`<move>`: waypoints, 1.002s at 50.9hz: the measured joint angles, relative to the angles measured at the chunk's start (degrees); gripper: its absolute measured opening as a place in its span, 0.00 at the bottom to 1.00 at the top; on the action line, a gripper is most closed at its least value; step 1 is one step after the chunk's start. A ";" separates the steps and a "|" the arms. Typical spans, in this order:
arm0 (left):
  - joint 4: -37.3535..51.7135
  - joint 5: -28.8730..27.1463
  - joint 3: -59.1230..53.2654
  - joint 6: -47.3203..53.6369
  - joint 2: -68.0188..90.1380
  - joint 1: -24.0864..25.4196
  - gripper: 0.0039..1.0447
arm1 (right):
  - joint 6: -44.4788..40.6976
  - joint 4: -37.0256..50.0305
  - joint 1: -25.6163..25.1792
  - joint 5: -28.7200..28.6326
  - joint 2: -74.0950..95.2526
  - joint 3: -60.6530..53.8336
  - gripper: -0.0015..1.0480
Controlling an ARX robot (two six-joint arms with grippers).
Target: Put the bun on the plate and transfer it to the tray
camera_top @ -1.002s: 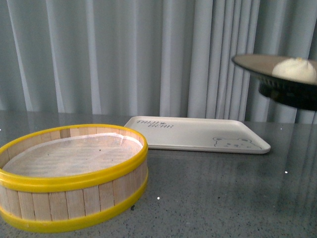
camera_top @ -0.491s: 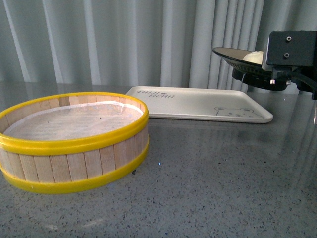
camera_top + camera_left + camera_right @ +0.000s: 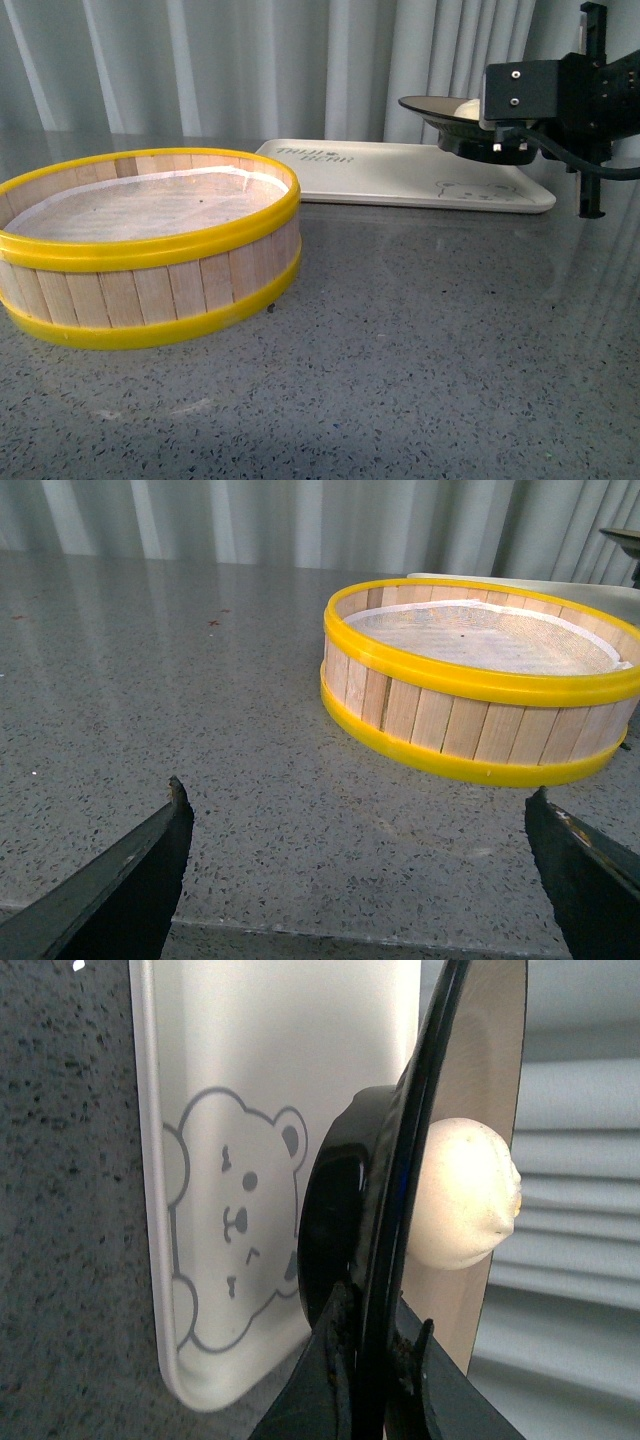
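One step is left, I judge: the set-down. Round yellow-rimmed wooden steamer basket point(image 3: 150, 245), lower left, lies empty. Flat cream-white bear tray point(image 3: 380, 175), upper right, sits under the black-rimmed tan plate point(image 3: 445, 110) bearing the small white bun point(image 3: 460, 1195). Right gripper point(image 3: 375, 1360) clamps the plate's rim; left gripper point(image 3: 357, 795) gapes, empty. Next: lower level, then release.

Soft even light; streaky sheen on tabletop point(image 3: 450, 340); plate point(image 3: 345, 1190) glossy, blurred at close range.

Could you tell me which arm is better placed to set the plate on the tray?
Right: the right end effector grips the plate, bun aboard, above the tray. The left end effector hangs open by the basket.
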 joint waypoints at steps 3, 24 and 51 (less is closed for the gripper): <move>0.00 0.00 0.00 0.00 -0.02 0.00 0.94 | -0.35 -1.05 0.85 0.00 2.16 2.69 0.03; 0.00 0.00 0.00 0.00 0.00 0.00 0.94 | 0.50 -6.88 4.48 0.63 9.01 13.46 0.03; 0.00 -0.02 0.00 0.00 0.00 0.00 0.94 | -0.90 -7.85 4.66 1.33 10.34 13.57 0.03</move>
